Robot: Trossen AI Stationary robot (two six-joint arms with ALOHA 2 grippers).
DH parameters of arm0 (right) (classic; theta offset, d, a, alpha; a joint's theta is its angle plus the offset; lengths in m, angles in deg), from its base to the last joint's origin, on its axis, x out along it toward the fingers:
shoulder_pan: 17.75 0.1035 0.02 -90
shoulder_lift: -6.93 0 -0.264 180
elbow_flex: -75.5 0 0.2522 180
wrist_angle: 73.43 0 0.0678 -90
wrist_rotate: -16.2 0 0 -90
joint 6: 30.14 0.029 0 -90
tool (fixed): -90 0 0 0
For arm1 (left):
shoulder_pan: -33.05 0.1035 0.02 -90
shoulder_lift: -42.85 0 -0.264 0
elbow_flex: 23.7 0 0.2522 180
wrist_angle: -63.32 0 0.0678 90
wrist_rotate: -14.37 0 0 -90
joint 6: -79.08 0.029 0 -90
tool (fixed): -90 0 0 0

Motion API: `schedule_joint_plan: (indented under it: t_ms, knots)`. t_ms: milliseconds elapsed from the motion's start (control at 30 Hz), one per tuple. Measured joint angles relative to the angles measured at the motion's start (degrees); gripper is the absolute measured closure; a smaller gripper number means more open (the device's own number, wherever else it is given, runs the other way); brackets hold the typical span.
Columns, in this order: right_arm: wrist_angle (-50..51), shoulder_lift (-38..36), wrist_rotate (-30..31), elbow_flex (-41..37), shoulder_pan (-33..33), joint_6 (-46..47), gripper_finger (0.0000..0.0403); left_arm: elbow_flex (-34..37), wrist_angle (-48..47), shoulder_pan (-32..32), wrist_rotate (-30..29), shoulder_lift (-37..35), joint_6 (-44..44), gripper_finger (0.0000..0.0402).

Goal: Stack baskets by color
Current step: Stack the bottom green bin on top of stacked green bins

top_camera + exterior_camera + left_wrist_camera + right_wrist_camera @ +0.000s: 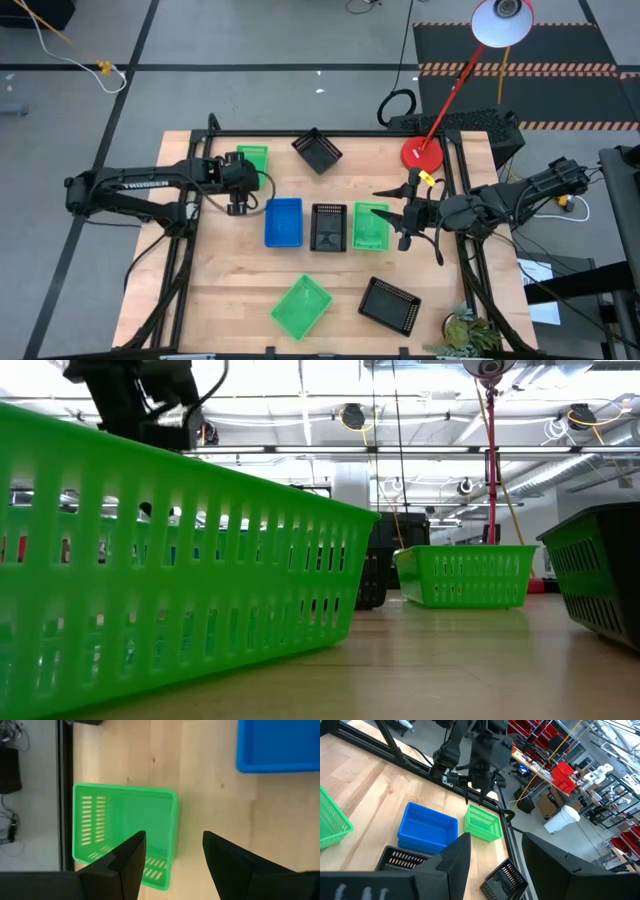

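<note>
Left gripper [237,207]: jaws half open, nothing held, hovering above the green basket [252,160] at the far-left corner of the table [230,290], just off its near rim. Right gripper [403,212]: jaws apart, empty, just right of a second green basket [370,226]. Between them, a row: blue basket [283,222], black basket [328,227], then that green one. Further baskets loose: black at far centre [318,150], green near centre [302,306], black near right [390,304]. Judged light, thin mesh plastic, somewhat flexible, smooth. Best taken by pinching one rim wall.
</note>
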Motion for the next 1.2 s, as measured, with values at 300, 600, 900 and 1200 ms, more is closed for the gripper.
schedule_joint_plan:
  t_ms: [300, 600, 900, 1200]
  knots:
    - [0.0, 0.0, 0.0, 0.0, 0.0, 0.0, 0.0232, 6.5, 6.3, 6.2, 2.5, 0.0, 4.9, 0.0202]
    - [0.0, 0.0, 0.0, 0.0, 0.0, 0.0, 0.0232, 10.5, 9.7, 9.3, 4.2, 0.5, 5.8, 0.0202]
    - [0.0, 0.0, 0.0, 0.0, 0.0, 0.0, 0.0232, 10.6, 9.9, 11.6, 4.5, 2.3, 5.7, 0.0209]
    - [0.0, 0.0, 0.0, 0.0, 0.0, 0.0, 0.0232, 10.6, 12.4, 12.4, 5.5, 8.5, 6.6, 0.0288]
